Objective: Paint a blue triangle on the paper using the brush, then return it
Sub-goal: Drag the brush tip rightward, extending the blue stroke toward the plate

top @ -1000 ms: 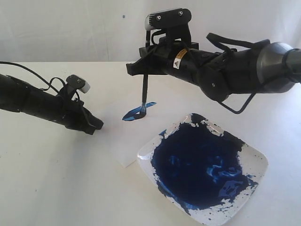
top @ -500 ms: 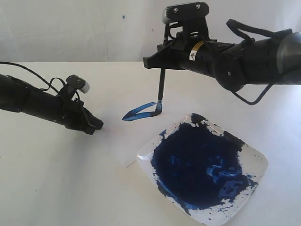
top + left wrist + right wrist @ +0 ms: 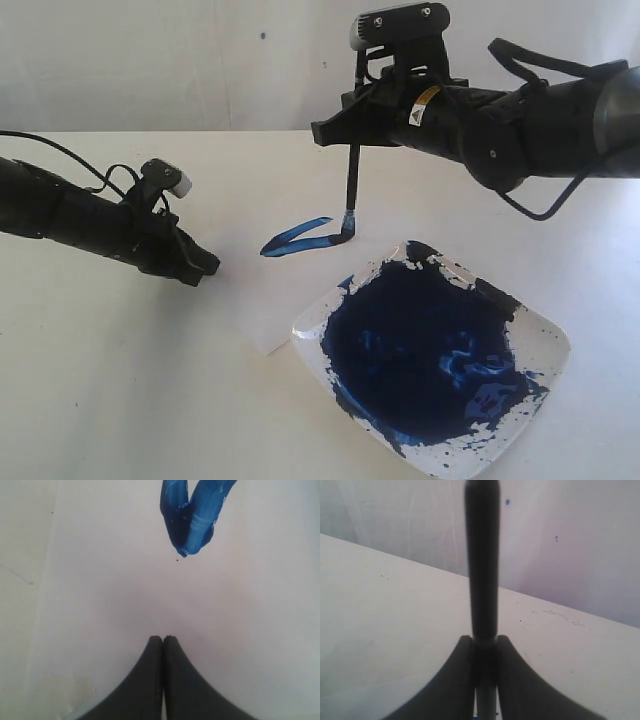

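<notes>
My right gripper point(image 3: 352, 138) is shut on the black-handled brush point(image 3: 352, 185), which hangs nearly upright. Its blue bristle tip touches the right end of the blue triangle point(image 3: 300, 238), a flat wet outline on the white paper point(image 3: 262, 300). In the right wrist view the brush handle point(image 3: 482, 565) rises between my right gripper point(image 3: 484, 642)'s closed fingers. My left gripper point(image 3: 205, 265) rests shut and empty on the paper's left part. The left wrist view shows it point(image 3: 163, 639) closed, with the triangle's pointed end point(image 3: 192, 517) a short way ahead.
A square clear dish point(image 3: 545, 340) holding a large dark blue paint pool sits on the table at the front right, its corner lying over the paper's edge. A pale wall stands behind the table.
My right gripper carried the brush rightward across the paper, lengthening the blue strokes toward the dish; in the last half second it barely shifted. The left arm stayed still.
</notes>
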Motion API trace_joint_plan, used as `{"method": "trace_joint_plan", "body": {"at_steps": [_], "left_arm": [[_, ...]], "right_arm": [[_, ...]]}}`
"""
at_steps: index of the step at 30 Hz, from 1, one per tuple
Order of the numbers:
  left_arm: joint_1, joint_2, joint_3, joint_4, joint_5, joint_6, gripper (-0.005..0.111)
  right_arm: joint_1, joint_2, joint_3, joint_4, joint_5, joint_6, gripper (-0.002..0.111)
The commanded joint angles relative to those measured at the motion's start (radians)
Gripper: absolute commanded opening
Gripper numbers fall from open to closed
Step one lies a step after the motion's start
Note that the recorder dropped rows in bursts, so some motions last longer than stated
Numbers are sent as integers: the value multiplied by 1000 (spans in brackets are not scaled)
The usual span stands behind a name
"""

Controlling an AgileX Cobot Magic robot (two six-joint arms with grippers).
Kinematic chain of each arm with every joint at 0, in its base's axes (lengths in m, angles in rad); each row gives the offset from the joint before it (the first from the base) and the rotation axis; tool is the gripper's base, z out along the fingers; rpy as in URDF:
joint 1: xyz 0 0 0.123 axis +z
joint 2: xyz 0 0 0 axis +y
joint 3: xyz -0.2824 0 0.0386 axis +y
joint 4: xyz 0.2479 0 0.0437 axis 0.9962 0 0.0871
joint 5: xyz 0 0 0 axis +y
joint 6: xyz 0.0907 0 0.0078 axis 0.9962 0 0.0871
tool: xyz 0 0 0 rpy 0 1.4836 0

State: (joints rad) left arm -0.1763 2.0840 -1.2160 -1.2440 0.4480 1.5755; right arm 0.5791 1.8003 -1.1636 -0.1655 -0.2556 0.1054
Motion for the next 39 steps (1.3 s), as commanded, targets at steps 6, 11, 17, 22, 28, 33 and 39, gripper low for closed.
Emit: {"method": "trace_joint_plan", "body": {"at_steps": [6, 11, 17, 22, 28, 33, 39], "left_arm": [[1, 0, -1, -3, 17, 3, 0], [1, 0, -1, -3, 17, 3, 0], [1, 0, -1, -3, 17, 3, 0], [1, 0, -1, -3, 17, 3, 0], [1, 0, -1, -3, 17, 3, 0], [1, 0, -1, -3, 17, 3, 0], [1, 0, -1, -3, 17, 3, 0]], "right_arm": [[-11, -52, 0, -7, -32, -18, 0], [-11, -52, 0, -7, -89, -18, 0], [-11, -19, 0, -9, -192, -16, 0], [-11, 24, -1, -9, -228, 14, 0], [-11, 44, -1, -9, -230, 33, 0], [-11, 50, -1, -9, -217, 33, 0], [-11, 61, -1, -7, -208, 33, 0]]}}
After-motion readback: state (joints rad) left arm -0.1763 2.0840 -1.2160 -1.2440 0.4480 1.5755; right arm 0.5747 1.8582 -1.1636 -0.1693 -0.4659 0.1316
